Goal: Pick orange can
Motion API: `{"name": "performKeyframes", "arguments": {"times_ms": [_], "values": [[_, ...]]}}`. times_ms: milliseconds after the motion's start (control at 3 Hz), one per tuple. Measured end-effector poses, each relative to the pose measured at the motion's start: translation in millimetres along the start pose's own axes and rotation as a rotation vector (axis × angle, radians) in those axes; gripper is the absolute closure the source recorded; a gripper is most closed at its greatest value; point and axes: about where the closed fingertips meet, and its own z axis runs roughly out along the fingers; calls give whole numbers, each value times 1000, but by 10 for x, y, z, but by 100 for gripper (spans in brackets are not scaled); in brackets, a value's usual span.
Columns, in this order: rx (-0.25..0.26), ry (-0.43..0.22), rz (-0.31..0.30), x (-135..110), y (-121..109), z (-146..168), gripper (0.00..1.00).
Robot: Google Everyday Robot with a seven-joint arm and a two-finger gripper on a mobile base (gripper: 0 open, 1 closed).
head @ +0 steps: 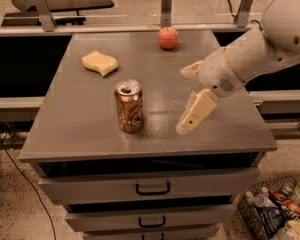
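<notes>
Claw (185, 101) hangs over the right half of the tabletop (85, 129), at the end of a pale arm that reaches in from the upper right of the camera view. Its two fingers stand apart, one short tip pointing left and the longer one angled down and left, and nothing is held between them. How high the lower tip rides above the surface I cannot tell.

Leftward from the claw in the camera view, across a strip of bare grey surface, stands the orange can (129, 106). It is near the claw but not touching it. The can is upright on its base, long axis vertical, silver top and pull tab facing up, toward the front middle of the tabletop. The open side of the claw faces roughly toward it, so the coming move looks like a sideways reach to the left, with the fingers passing either side of the can's wall.

Farther out, a red apple (168, 37) sits at the back edge, well apart from the can, and a yellow sponge (99, 63) lies at the back left. Neither stands between claw and can.
</notes>
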Motion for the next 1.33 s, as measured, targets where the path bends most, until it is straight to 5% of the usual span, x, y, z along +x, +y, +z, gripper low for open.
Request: {"name": "performKeyframes", "arguments": {"times_ms": [667, 1333], "values": [[-134, -358, 15, -417, -49, 727, 0], [-225, -592, 34, -804, 120, 903, 1]]}}
